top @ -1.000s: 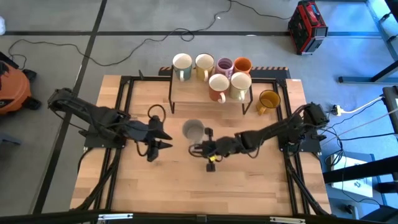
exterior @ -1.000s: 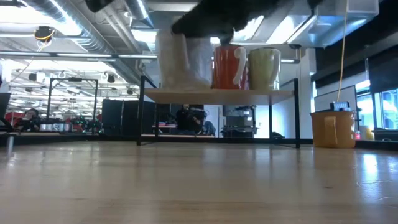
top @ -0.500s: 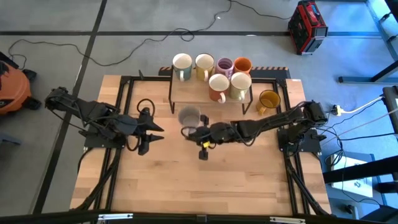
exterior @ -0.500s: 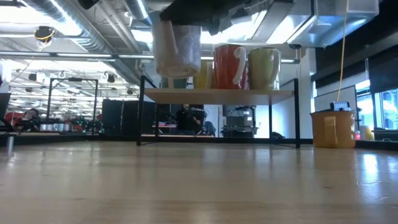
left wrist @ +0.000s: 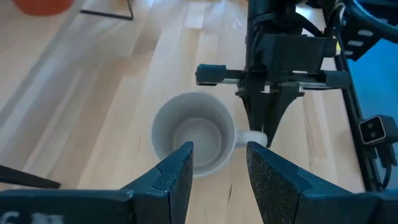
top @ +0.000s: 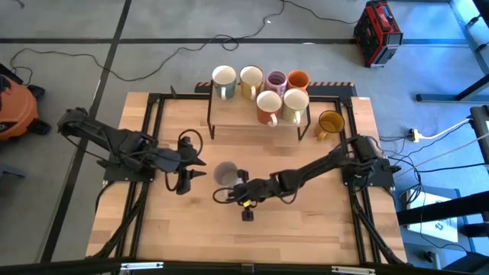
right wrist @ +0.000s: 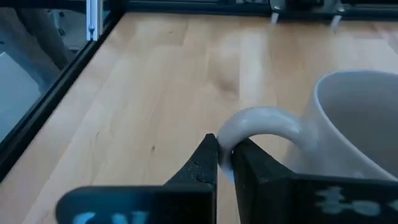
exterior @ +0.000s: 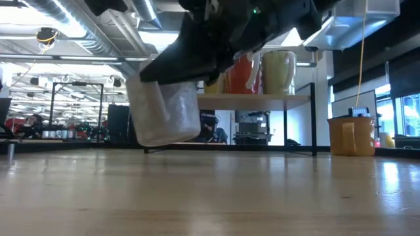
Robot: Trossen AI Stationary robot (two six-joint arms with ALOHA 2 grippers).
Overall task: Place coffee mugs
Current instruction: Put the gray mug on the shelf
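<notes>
Right gripper (top: 238, 187) reaches across mid-table, fingers (right wrist: 208, 163) pinched on the handle of the grey mug (top: 225, 173). Mug hangs tilted just above the table (top: 306, 229), mouth up, not touching the wood in the low view (exterior: 164, 111). In the right wrist view only the handle and part of the rim show; the rest of the mug (right wrist: 348, 124) is cut off. Low view hides the fingers behind the arm's dark bulk.

Left gripper (top: 191, 166) waits just beside the mug, on the far side from the right gripper, fingers (left wrist: 174, 171) spread apart, holding nothing. Left wrist view looks down into the mug (left wrist: 194, 140), with the right gripper (left wrist: 266, 121) behind it.

Beyond both grippers, the shelf (top: 229, 113) carries six mugs: teal mug (top: 224, 81), cream mug (top: 250, 79), purple mug (top: 276, 81), orange mug (top: 298, 79), red-orange mug (top: 268, 107), another cream mug (top: 296, 105). Yellow mug (top: 330, 124) stands on the table beside the shelf leg. In the low view the arm covers most of the shelf mugs.
</notes>
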